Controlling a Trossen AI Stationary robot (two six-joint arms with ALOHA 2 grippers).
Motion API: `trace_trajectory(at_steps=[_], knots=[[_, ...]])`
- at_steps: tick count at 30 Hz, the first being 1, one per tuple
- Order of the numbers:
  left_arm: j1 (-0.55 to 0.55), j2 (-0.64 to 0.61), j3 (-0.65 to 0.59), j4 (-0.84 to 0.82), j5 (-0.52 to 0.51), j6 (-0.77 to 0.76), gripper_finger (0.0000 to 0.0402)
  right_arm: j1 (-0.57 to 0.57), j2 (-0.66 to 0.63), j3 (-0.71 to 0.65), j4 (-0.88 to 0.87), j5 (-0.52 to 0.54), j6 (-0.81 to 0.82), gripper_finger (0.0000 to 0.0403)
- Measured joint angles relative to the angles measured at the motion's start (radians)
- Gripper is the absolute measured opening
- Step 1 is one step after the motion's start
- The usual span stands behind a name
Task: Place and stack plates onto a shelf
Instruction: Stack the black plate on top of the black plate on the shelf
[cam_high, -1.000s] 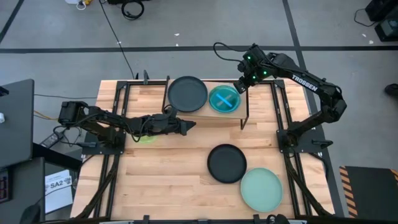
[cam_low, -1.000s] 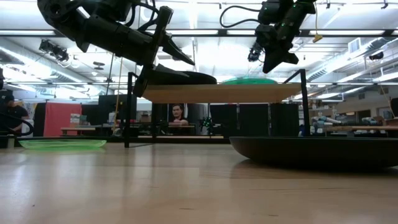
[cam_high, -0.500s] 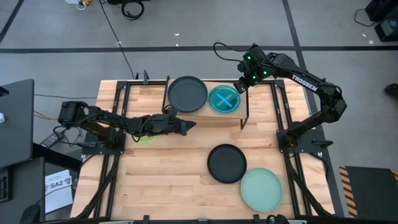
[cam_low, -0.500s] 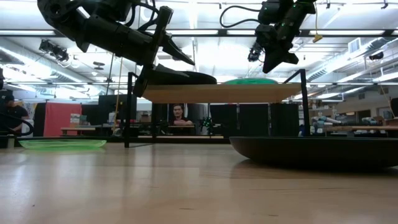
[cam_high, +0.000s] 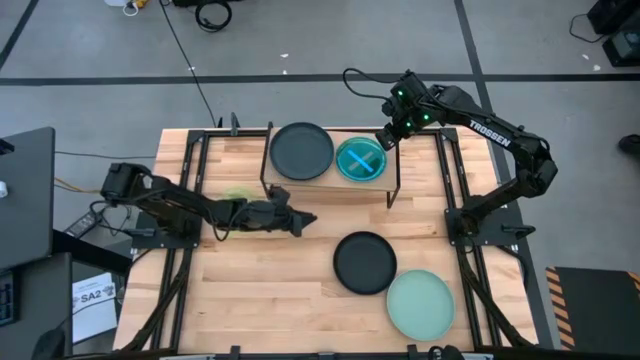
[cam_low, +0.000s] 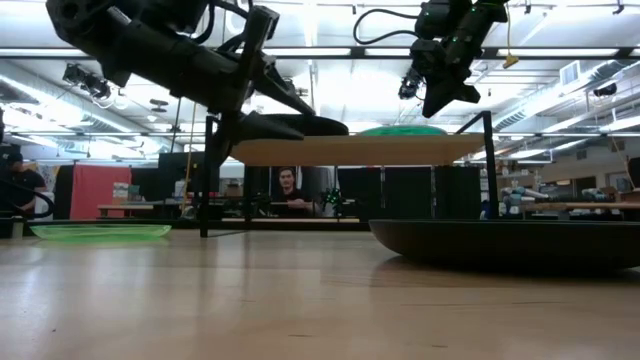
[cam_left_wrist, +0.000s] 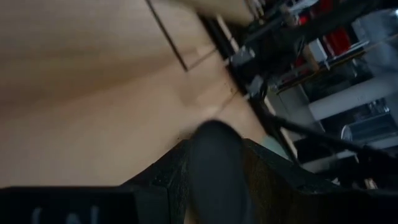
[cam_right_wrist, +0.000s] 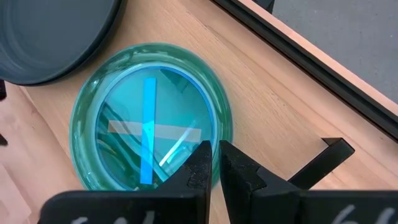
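Nearest to us, at the table's near right, a pale mint plate (cam_high: 421, 306) lies flat, touching a black plate (cam_high: 364, 262) that sits just beyond it toward the middle. We judge both are still waiting to go up.

Further in, the left gripper (cam_high: 300, 219) hangs over the bare tabletop (cam_high: 280, 290) in front of the shelf, left of centre. Its fingers stand apart and we see nothing between them, so it holds no plate. Behind that arm, on the left side of the table, a lime green plate (cam_low: 100, 231) rests on the wood, also not yet shelved; from above the arm mostly hides it.

At the far side stands the shelf (cam_high: 385, 185). On its left half sits another black plate (cam_high: 301, 150), and on its right half a translucent blue plate (cam_right_wrist: 149, 134) with a taped cross showing through it. The two lie side by side, close together, neither stacked on the other. The right gripper (cam_high: 387, 140) hovers over the blue plate's far right rim with its fingers nearly together and nothing held.

So we count two plates placed and at least three left on the table. No stacking has begun as far as we can see, and an orange plate is nowhere in view.
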Motion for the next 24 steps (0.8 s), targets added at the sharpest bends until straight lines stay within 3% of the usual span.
trace_trajectory(at_steps=[7,17,24], knots=[[-0.066,0.107,0.123,-0.049,0.002,0.031,0.0146,0.000,0.000,0.000,0.000,0.000,0.000,0.0037],[-0.080,0.315,0.615,-0.722,0.044,0.227,0.0146,0.000,0.000,0.000,0.001,0.000,-0.001,0.0037],[-0.080,0.483,0.794,-0.797,0.044,0.273,0.0146,0.000,0.000,0.000,0.002,0.000,-0.003,0.0037]])
